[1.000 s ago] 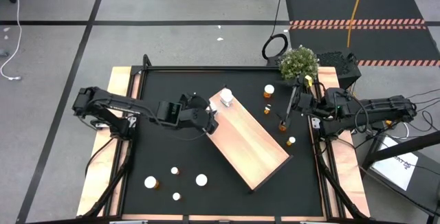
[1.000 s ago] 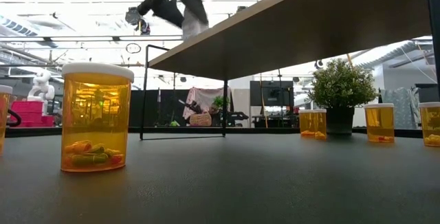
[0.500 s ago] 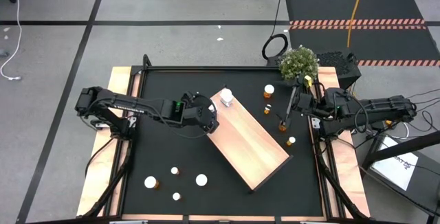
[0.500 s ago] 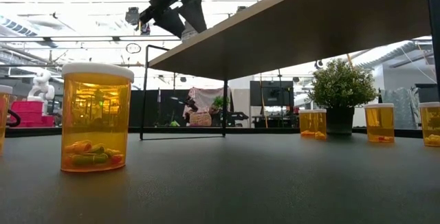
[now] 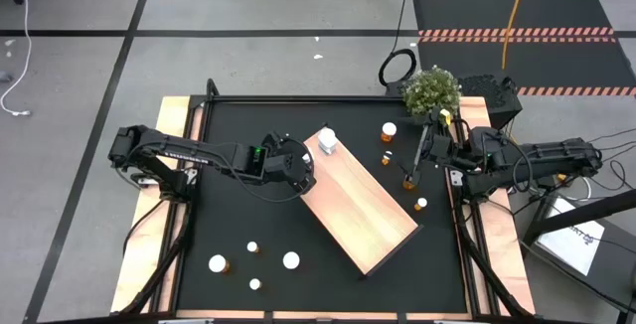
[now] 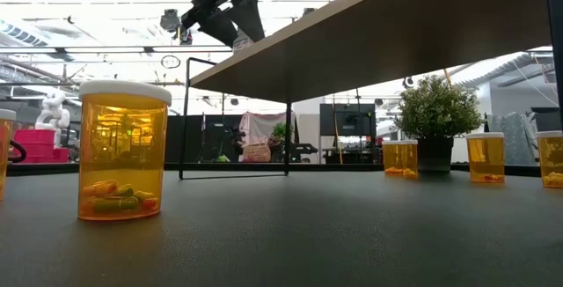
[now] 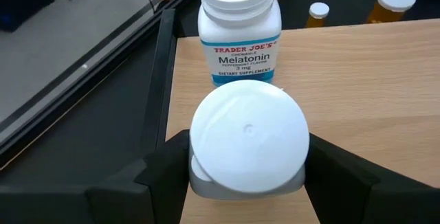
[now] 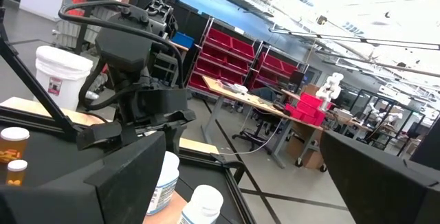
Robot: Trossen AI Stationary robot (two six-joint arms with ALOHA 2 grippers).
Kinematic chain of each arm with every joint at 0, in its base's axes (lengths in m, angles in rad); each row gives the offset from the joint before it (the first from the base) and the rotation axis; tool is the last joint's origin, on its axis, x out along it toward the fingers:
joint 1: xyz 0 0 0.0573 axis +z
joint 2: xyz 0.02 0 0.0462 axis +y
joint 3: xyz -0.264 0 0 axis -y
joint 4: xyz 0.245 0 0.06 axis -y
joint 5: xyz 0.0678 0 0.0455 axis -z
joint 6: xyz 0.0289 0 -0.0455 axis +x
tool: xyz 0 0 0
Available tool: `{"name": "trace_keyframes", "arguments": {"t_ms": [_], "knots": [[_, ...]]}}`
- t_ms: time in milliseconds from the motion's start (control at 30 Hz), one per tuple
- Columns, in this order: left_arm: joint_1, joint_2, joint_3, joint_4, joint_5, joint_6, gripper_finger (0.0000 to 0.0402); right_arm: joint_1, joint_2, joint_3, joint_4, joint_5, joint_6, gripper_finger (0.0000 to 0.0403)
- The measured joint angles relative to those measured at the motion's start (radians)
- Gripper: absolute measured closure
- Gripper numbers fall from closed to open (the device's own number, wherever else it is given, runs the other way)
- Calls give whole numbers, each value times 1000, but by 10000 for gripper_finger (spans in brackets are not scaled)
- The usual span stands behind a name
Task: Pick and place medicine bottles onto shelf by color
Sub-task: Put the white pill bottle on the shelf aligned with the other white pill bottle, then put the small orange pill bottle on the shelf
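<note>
Shelf: one pale wood shelf (image 5: 360,203) lay diagonally across the centre of the high view on the black desk (image 5: 238,205).
White bottles: two counted; one labelled Melatonin bottle (image 7: 239,28) stood on the shelf's upper-left end, the second white bottle (image 7: 249,138) was just beside it, at the shelf's edge.
Left gripper (image 5: 303,171): left of centre, at the shelf's upper-left end; fingers (image 7: 165,176) were closed on either side of the second white bottle.
Amber bottles: eight white-capped ones counted; four lower left (image 5: 217,262), four right of the shelf (image 5: 389,130).
Right gripper (image 5: 429,145): at the right edge of the desk; fingers parted, empty.
</note>
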Motion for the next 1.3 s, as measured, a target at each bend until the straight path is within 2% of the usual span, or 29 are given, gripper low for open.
{"name": "trace_keyframes", "arguments": {"t_ms": [300, 767, 1167, 1300], "knots": [[0, 2, -3, -3, -7, 6, 108, 0, 0, 0, 0, 0, 0, 23], [-1, -31, -2, 63, -28, 84, 106, 0, 0, 0, 0, 0, 0, 23], [-34, -198, -2, 72, -37, 174, 105, 0, 2, -1, -39, 0, 20, 23], [-71, -248, -1, 49, -78, 219, 105, 0, 8, -1, -67, 0, 41, 23]]}}
